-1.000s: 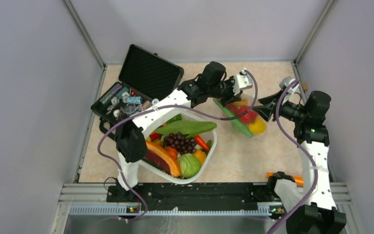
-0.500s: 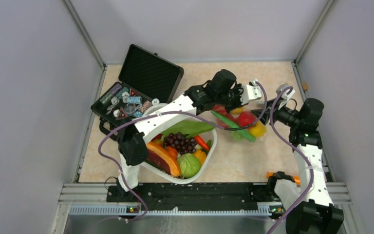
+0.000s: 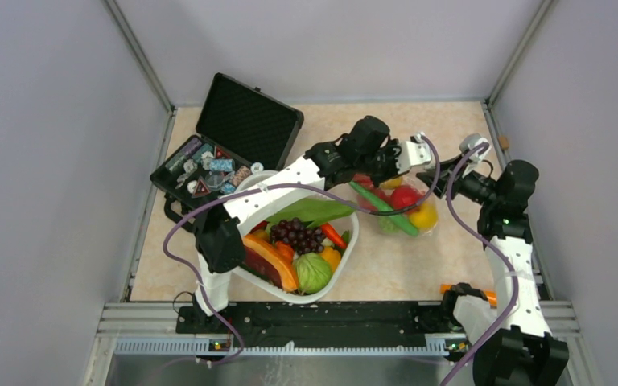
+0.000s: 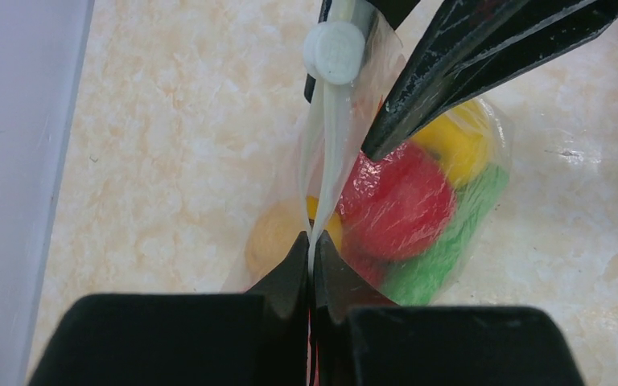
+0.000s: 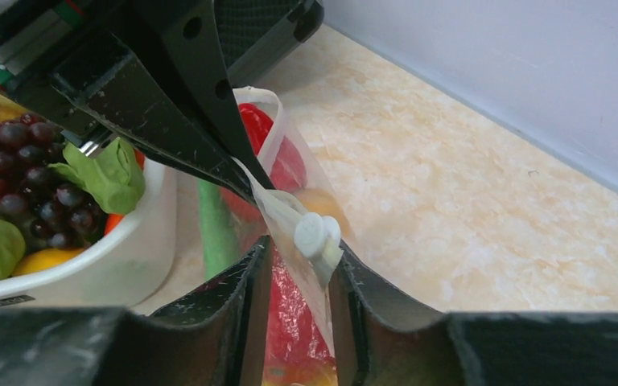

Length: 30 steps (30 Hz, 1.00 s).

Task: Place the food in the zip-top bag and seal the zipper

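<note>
Bag (image 3: 404, 206) with food (image 4: 398, 201) inside lies just right of the white basket (image 5: 105, 261). Left gripper (image 4: 312, 259) is pinched tight on the zipper (image 4: 326, 141) strip. Right gripper (image 5: 298, 269) has its jaws narrowly apart around the white slider (image 5: 317, 235); can't tell if it grips.

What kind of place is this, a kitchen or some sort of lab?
Likely a robot test cell, not a kitchen: two arms bolted to a rail, plain walls boxing in the table, toy food in a basket.

Crinkly clear plastic zip-top bag (image 4: 326, 153), glossy plastic food (image 4: 398, 201), smooth stone-look table (image 4: 169, 121).
</note>
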### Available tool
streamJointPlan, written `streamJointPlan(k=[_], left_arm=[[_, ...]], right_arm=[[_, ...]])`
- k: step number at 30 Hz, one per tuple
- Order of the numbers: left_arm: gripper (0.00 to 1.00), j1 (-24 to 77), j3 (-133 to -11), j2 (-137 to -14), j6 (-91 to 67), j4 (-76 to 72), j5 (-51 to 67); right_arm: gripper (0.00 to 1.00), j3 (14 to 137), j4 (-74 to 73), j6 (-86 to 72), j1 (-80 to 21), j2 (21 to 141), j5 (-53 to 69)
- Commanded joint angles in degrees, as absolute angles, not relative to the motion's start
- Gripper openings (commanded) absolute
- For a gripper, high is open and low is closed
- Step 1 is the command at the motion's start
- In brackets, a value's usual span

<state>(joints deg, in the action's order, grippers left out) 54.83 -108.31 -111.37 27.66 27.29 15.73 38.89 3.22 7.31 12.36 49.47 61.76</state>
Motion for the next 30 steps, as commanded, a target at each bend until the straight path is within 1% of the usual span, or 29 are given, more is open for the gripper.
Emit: streamJointPlan(k=[1,2,3,4,5,18,22,23,24,27,28,30], left_arm=[[0.0,55.0,-108.1,-108.5,27.9,23.6,16.1],[0.0,55.0,-108.1,-108.5,27.9,23.5,16.0],[0.0,55.0,-108.1,-108.5,27.9,23.4,15.8],[0.0,55.0,-108.0,-108.5,27.8,23.3,15.8],[0.0,55.0,-108.1,-108.5,27.8,23.3,15.6],[0.0,54.9,-106.4,-107.1,26.7,21.6,13.6],[0.01,54.9,-105.6,-106.4,26.7,21.4,15.0],[0.14,54.9,-105.4,-106.2,26.6,21.4,15.2],[0.47,54.8,-105.2,-106.1,26.5,21.7,15.4],[0.9,53.2,-105.3,-105.1,25.9,23.6,19.5],[0.98,51.8,-105.0,-104.5,24.6,23.7,21.7],[0.99,48.1,-103.6,-102.4,20.9,22.2,28.0]], right_arm=[[0.23,39.7,7.1,5.5,11.9,50.8,66.0],[0.18,40.1,6.1,6.0,11.9,51.4,66.4],[0.11,40.4,5.0,6.5,11.9,51.9,66.2],[0.01,40.7,3.9,7.3,11.8,52.2,66.0],[0.0,40.9,2.7,8.2,11.8,52.6,65.9],[0.0,40.0,2.0,9.7,11.8,49.7,64.3],[0.0,40.0,2.5,9.5,11.9,49.7,66.5],[0.0,40.0,2.7,9.5,11.9,49.5,67.1],[0.0,40.0,2.8,9.6,11.9,49.5,67.5],[0.0,40.2,1.7,11.5,11.8,49.4,68.6],[0.0,40.6,0.7,12.6,11.9,49.6,68.9],[0.0,41.6,-2.4,15.7,11.9,49.9,70.2]])
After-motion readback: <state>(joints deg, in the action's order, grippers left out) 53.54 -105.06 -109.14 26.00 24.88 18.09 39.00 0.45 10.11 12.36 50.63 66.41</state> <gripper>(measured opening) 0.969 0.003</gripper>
